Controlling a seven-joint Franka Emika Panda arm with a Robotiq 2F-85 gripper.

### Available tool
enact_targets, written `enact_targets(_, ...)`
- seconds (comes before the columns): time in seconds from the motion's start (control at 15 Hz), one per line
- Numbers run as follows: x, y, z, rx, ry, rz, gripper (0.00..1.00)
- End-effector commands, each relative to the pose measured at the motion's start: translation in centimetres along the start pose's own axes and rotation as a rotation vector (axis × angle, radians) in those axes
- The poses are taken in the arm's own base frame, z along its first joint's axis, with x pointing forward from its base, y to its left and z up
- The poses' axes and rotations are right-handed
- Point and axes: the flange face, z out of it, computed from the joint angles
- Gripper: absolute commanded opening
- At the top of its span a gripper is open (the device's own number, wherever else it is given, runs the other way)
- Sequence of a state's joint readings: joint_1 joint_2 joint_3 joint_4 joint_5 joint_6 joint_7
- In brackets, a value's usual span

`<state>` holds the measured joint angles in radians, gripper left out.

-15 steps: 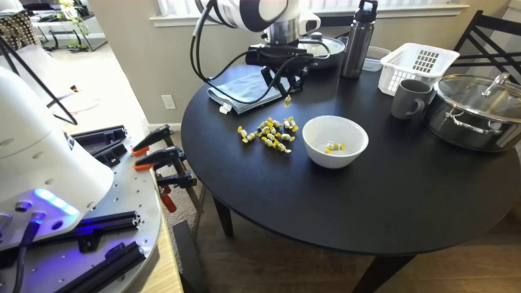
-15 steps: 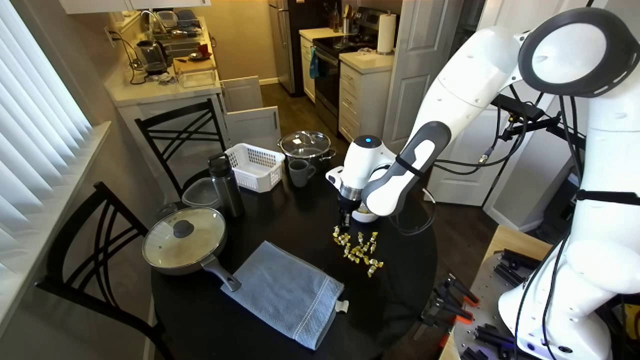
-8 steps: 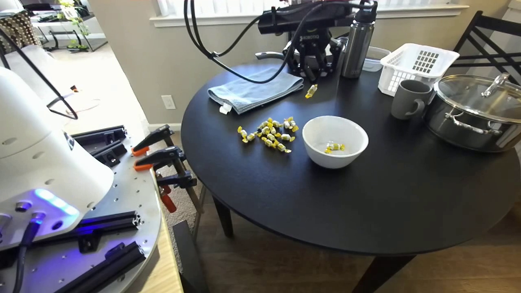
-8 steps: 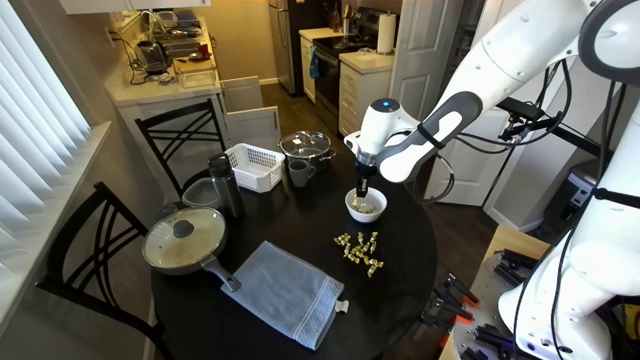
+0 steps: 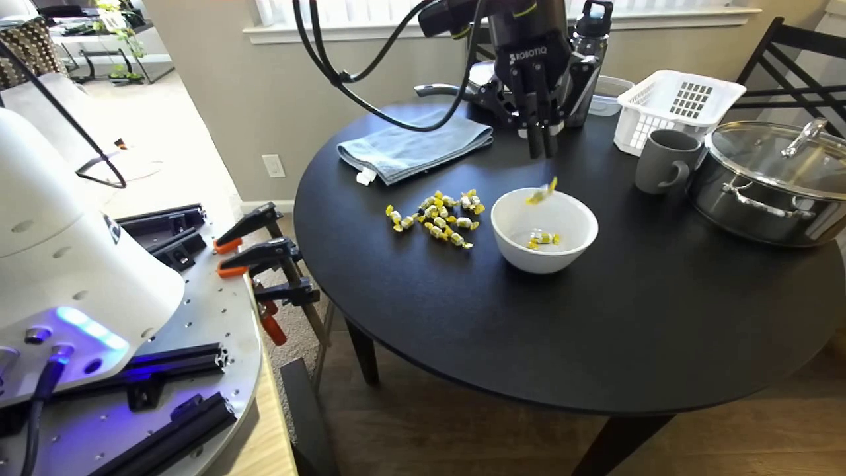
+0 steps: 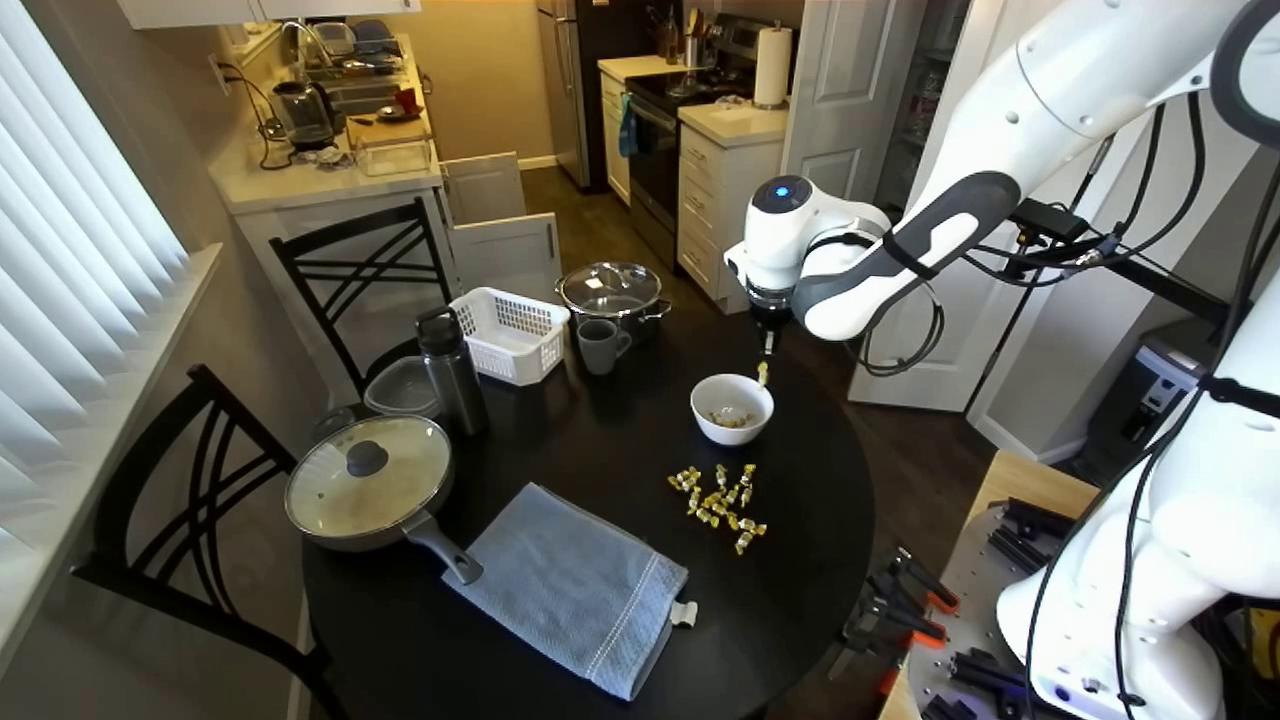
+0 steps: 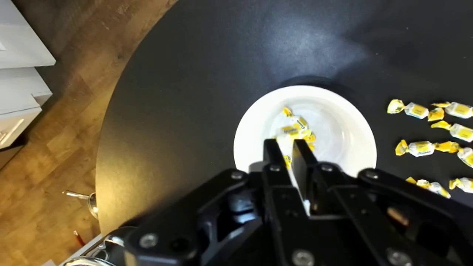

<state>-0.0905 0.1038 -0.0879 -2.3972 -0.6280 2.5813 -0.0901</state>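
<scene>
Black two-fingered hand (image 5: 542, 155): narrowly parted, nothing gripped.
Yellow-and-white twist-wrapped candy (image 5: 542, 192): seen in mid-air below the fingers, over round white bowl (image 5: 542, 260).
Round black desk (image 5: 595, 324): more candies (image 5: 433, 211) clustered near bowl.

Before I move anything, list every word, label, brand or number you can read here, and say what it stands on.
"ROBOTIQ": pale letters on the black hand.
Candy wrappers: printing shows in the wrist view, too blurred to read.
White tag on the blue cloth: nothing legible.
I can read no other text.
</scene>
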Motion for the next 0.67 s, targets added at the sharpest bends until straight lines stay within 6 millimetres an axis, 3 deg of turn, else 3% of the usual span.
enact_targets(0.0, 0.5, -2.1, -0.3, -0.024, -0.024, -0.015, 0.47)
enact_targets(0.2, 1.4, -5.0, -0.8, -0.003, -0.002, -0.081, 0.66)
enact_targets(0.4, 2.7, -9.9, -1.3, 0.072, 0.049, -0.204, 0.86)
enact_targets(0.6, 3.9, -14.0, -0.2, 0.137, 0.043, -0.327, 0.99)
